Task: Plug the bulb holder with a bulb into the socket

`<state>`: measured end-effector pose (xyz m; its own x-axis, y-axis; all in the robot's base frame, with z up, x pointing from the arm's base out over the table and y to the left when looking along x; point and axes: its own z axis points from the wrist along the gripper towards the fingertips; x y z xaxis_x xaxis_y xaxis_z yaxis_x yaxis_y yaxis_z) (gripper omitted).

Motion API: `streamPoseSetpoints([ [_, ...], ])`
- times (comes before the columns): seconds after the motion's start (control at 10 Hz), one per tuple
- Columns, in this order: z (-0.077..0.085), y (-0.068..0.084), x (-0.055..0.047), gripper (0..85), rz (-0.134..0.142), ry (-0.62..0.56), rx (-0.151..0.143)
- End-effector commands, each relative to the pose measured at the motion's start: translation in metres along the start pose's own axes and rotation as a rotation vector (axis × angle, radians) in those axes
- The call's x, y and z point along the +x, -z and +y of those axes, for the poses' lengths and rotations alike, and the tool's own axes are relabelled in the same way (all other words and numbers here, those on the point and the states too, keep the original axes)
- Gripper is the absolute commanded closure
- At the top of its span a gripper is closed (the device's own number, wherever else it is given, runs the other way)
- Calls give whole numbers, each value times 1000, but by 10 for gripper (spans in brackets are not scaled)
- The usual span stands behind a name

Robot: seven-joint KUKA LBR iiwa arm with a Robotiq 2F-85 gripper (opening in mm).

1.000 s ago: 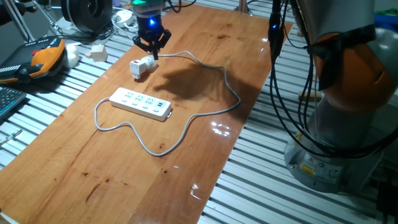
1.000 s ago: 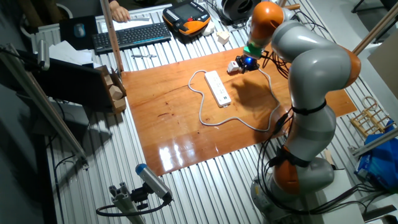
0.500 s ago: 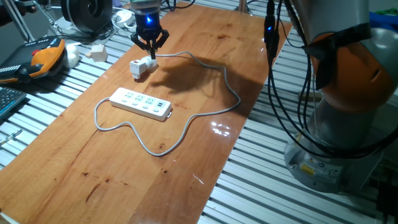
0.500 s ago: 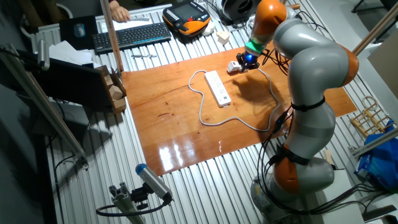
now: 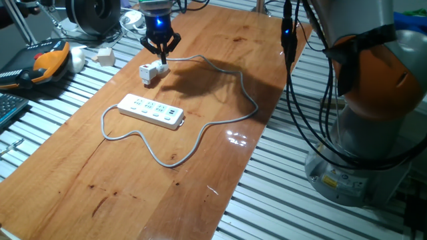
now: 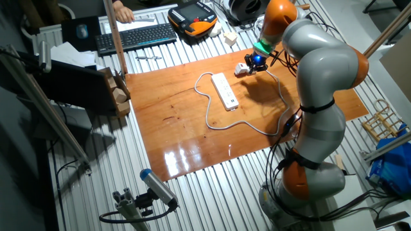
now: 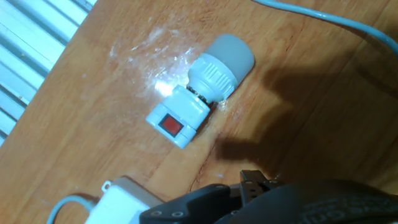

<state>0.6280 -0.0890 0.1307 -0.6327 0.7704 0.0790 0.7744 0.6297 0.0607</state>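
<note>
The bulb holder (image 5: 152,71) lies on its side on the wooden board, a small white block with a red mark (image 7: 170,126) facing up. Its rounded bulb (image 7: 231,55) points toward the pale grey cable (image 7: 323,20). My gripper (image 5: 161,56) hovers just above and behind it, shut, holding nothing. From the other side the gripper (image 6: 255,63) sits right next to the bulb holder (image 6: 241,69). The socket (image 5: 151,111), a long white power strip, lies flat nearer the board's middle, and its corner (image 7: 127,198) shows in the hand view.
The socket's cable (image 5: 243,93) loops widely over the board. Off the board's left edge lie a whitish cube (image 5: 104,55), an orange teach pendant (image 5: 50,60) and a keyboard (image 6: 135,36). The arm's base (image 5: 373,100) and hanging black cables (image 5: 293,67) stand to the right.
The gripper has shifted slightly left and back, closer over the bulb holder. The bulb holder, socket and cable have stayed where they were.
</note>
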Motion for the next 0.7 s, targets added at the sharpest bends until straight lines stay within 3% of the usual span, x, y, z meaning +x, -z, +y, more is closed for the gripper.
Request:
streamPoseSetpoints([
  [0.0,0,0,0,850,0,0,0],
  [0.2,0,0,0,850,10,-6,3],
  [0.3,0,0,0,850,42,-35,-4],
  [0.4,0,0,0,850,55,-44,-2],
  [0.6,0,0,0,850,37,-76,9],
])
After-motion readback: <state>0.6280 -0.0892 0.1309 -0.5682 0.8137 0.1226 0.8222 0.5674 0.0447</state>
